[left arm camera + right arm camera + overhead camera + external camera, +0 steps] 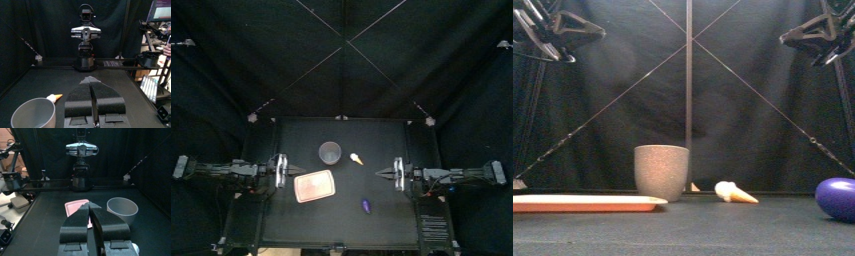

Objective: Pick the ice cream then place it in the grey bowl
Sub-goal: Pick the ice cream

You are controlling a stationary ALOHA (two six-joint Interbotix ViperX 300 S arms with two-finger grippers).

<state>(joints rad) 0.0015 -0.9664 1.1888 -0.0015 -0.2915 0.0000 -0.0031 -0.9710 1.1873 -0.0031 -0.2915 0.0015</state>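
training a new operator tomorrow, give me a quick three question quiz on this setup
1. True or false: the ice cream is already inside the grey cup.
2. Which lies nearest the front edge of the table? A) pink tray B) purple toy C) ice cream
3. Fill in: the left hand and right hand are both ___, holding nothing.

Key: 1 false, it lies on the table beside the cup; 2 B; 3 shut.

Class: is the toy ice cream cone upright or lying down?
Lying down: the white-and-orange toy ice cream cone rests lengthwise on the black table.
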